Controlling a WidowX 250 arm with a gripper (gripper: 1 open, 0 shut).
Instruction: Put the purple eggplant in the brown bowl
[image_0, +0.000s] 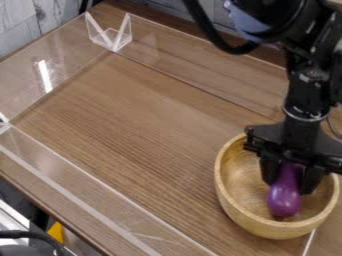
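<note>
The brown bowl (241, 204) sits on the wooden table at the lower right. My gripper (290, 178) reaches straight down into it, its black fingers shut on the upper end of the purple eggplant (283, 196). The eggplant hangs upright between the fingers inside the bowl, its fat rounded end lowest. I cannot tell whether that end touches the bowl's floor.
Clear plastic walls (54, 75) fence the wooden table (134, 130) on the left, back and front. A clear folded stand (110, 32) sits at the back left. Black cables hang from the arm at the top right.
</note>
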